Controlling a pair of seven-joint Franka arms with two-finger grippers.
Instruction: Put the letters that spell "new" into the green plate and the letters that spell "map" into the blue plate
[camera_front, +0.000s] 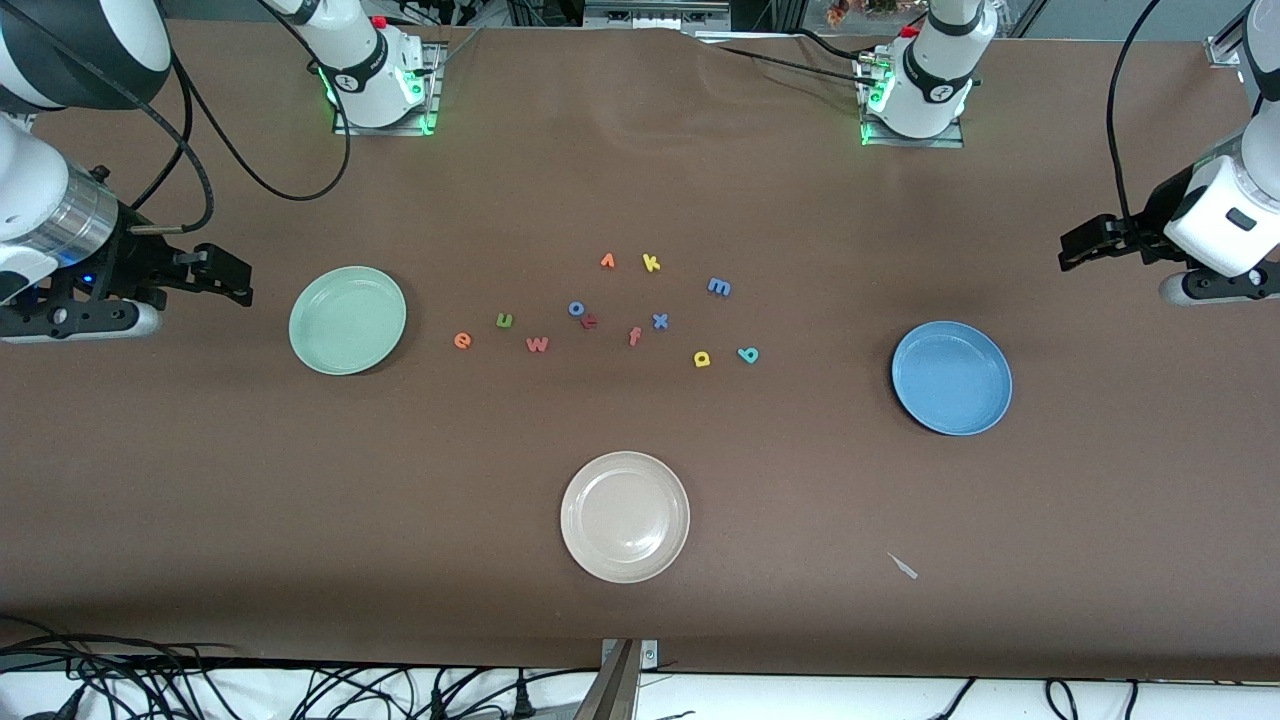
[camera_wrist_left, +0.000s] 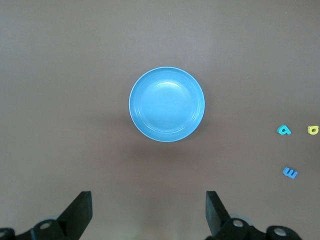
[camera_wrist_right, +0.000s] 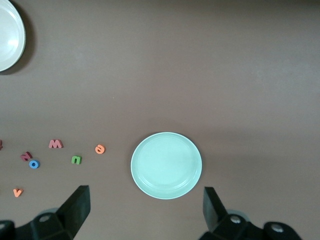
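front view shows nothing sorted yet: the green plate (camera_front: 347, 320) and blue plate (camera_front: 951, 378) are both bare, and all six wanted letters lie on the counter (camera_front: 640, 600) in the scatter between them.

for "new": orange e (camera_front: 462, 341) lies nearest the green plate, with green n (camera_front: 504, 320) and red w (camera_front: 537, 344) just past it toward the middle. for "map": blue m (camera_front: 719, 287), yellow a (camera_front: 702, 358) and teal p (camera_front: 748, 354) sit at the blue plate's side of the scatter (a and p close together, m farther from the camera).

right gripper (camera_wrist_right: 145, 207) hangs over the counter at the right arm's end, just off the green plate, jaws wide apart and holding nothing. left gripper (camera_wrist_left: 149, 210) hovers likewise by the blue plate at the left arm's end, jaws wide and empty.

so all six pick-and-place moves are left, three per plate, as i judge it. the white plate (camera_front: 625, 516) and the other letters should stay put.
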